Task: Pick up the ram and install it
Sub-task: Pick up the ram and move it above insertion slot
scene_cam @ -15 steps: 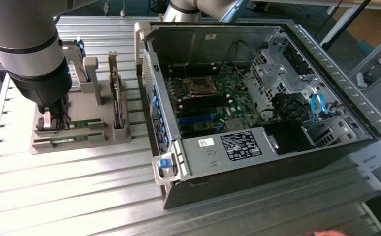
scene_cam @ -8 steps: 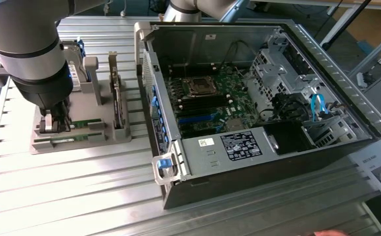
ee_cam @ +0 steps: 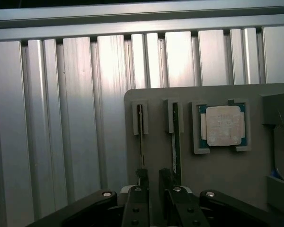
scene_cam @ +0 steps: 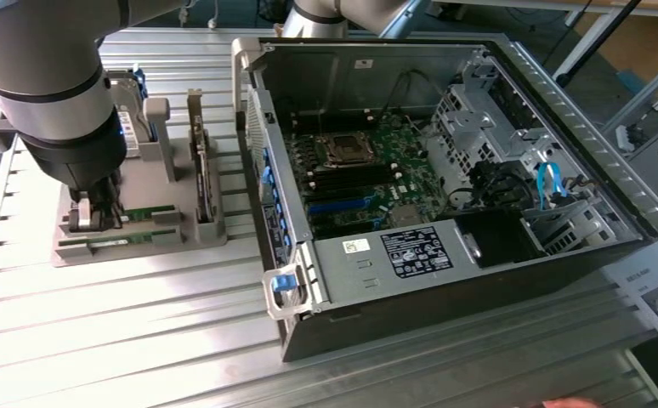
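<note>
Wrist view shows my gripper, fingers apart and empty, near the ram standing on edge in the grey holder. It is probably light, stiff and fragile; I should pinch its flat faces.

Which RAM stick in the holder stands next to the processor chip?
The RAM stick with the pale label; the other stick stands one slot farther from the processor chip.
</note>
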{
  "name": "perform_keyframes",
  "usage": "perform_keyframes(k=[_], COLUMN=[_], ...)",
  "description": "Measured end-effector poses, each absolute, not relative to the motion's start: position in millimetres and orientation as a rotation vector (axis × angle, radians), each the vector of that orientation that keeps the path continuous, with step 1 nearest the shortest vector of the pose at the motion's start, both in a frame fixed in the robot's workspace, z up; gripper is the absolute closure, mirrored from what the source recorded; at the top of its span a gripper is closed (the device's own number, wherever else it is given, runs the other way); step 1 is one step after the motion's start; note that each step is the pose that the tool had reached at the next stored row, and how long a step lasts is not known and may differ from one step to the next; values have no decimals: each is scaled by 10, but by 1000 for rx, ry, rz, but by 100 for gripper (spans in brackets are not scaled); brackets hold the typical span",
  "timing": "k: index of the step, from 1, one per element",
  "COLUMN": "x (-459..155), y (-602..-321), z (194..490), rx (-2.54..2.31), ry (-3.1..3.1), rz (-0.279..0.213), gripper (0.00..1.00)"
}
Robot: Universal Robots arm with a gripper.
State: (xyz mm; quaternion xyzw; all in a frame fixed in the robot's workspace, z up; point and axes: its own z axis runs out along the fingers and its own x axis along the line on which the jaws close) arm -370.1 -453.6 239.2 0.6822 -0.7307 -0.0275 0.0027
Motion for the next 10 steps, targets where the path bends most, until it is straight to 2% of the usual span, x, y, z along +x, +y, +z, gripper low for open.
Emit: perform_keyframes(k=[10], x=[-3695], y=[-4552], z=[2392], rx=[2139], ry=[-2292], rz=[-86], gripper=[76])
